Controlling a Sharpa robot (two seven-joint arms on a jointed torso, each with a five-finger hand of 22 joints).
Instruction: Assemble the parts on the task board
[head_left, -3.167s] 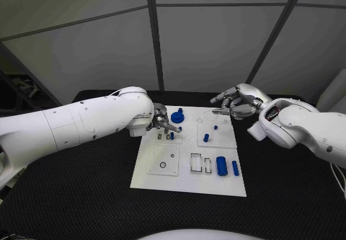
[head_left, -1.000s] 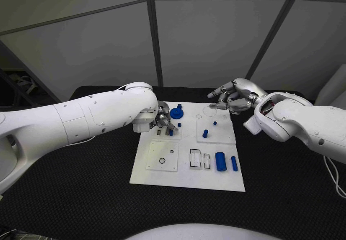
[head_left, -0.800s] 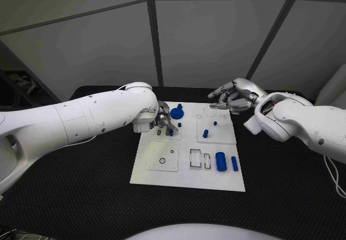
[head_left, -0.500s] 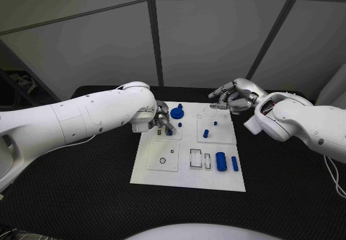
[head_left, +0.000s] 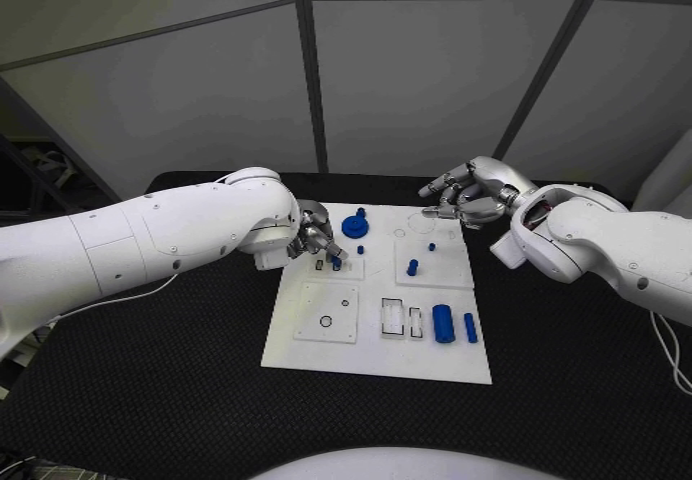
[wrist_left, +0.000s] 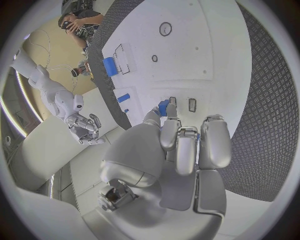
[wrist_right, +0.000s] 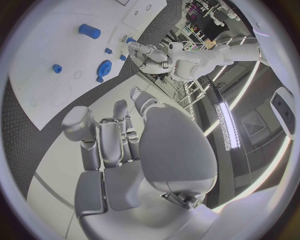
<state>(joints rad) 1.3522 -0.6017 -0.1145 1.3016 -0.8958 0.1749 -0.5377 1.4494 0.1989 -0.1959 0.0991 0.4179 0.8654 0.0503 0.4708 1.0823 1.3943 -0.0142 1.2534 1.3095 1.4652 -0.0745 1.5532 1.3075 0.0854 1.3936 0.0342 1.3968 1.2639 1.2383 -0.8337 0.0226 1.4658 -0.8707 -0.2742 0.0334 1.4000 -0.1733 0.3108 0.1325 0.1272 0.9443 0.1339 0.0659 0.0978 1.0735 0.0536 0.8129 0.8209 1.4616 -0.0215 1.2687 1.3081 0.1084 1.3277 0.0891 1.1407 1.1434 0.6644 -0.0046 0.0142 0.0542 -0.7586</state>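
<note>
The white task board (head_left: 378, 345) lies mid-table. My left hand (head_left: 317, 243) hovers over its far left plate and pinches a small blue peg (head_left: 335, 262) at its fingertips; the left wrist view shows that peg (wrist_left: 164, 107) just above two small slots (wrist_left: 192, 104). A blue gear (head_left: 355, 228) stands beyond the hand. Further blue pegs (head_left: 413, 267) stand on the far right plate. A thick blue cylinder (head_left: 443, 329) and a thin one (head_left: 470, 327) lie near the right edge. My right hand (head_left: 462, 200) hangs over the board's far right corner, fingers loosely bent and apart, holding nothing.
A plate with round holes (head_left: 327, 315) and two rectangular slots (head_left: 392, 318) occupy the board's near half. Black table (head_left: 159, 380) surrounds the board. The right wrist view shows the gear (wrist_right: 104, 67), the thick cylinder (wrist_right: 89, 31) and my left hand (wrist_right: 147, 52).
My left hand has drawn slightly to the left with the small peg, away from the gear. The right hand has stayed put.
</note>
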